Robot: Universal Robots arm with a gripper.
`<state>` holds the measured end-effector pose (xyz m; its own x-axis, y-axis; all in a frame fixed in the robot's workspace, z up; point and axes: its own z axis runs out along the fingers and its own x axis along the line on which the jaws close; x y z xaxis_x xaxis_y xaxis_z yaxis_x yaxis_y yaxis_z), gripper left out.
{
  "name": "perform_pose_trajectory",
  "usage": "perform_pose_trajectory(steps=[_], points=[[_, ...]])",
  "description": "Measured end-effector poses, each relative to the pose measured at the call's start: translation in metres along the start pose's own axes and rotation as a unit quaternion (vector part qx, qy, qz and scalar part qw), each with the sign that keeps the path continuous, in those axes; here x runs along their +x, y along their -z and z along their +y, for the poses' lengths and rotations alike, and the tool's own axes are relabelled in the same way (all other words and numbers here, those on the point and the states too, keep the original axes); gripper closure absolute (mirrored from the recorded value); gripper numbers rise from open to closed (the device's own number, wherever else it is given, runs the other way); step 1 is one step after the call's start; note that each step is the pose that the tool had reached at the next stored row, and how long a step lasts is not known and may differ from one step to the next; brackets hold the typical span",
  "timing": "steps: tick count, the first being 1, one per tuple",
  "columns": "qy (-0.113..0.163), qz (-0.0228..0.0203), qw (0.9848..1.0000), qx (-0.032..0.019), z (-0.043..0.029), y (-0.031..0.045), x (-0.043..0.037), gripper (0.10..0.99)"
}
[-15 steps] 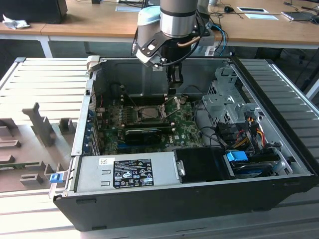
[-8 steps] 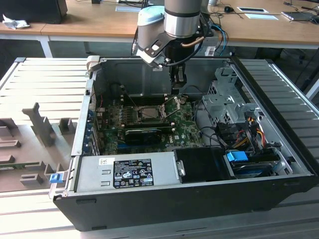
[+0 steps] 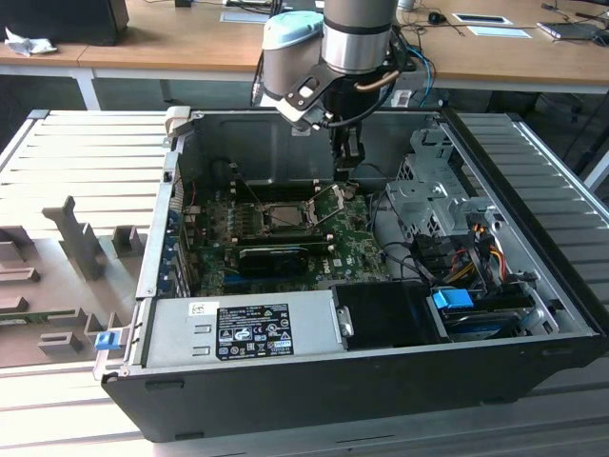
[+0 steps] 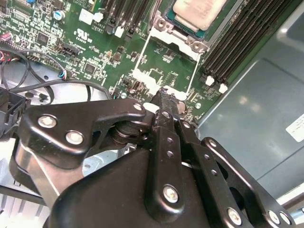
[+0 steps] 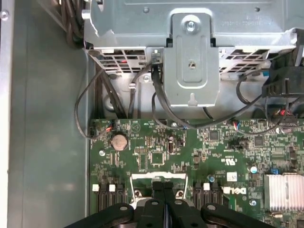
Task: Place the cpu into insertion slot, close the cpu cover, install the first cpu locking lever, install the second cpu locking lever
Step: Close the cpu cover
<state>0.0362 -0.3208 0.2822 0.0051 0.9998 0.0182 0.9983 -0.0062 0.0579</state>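
The cpu (image 4: 199,12) lies with its pale metal top up inside the insertion slot (image 3: 257,217) on the green board. The cpu cover (image 4: 182,40) is swung open, and the board shows through its window. In the exterior view the cpu cover (image 3: 330,203) stands tilted up on the slot's right side. My gripper (image 4: 164,95) is shut with nothing between its fingers, its tips just above the cover's free edge. In the exterior view the gripper (image 3: 349,164) hangs inside the case, above and to the right of the slot. The first wrist view shows the shut fingertips (image 5: 164,187) over the cover's pale frame.
A metal drive cage (image 5: 190,47) with black cables (image 5: 156,95) stands beyond the board. Memory slots (image 4: 242,38) flank the socket. A long black card (image 3: 276,255) lies in front of it, and the power supply (image 3: 247,328) sits at the case front. Case walls surround the whole space.
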Motion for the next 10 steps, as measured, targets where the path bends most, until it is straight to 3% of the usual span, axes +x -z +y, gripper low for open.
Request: perform_pose_trajectory(steps=[2, 10], points=[[0.000, 0.0000, 1.0000, 0.0001, 0.0059, -0.0025, 0.0000, 0.980], [0.000, -0.0001, 1.0000, 0.0003, 0.0182, -0.0196, -0.0002, 0.980]])
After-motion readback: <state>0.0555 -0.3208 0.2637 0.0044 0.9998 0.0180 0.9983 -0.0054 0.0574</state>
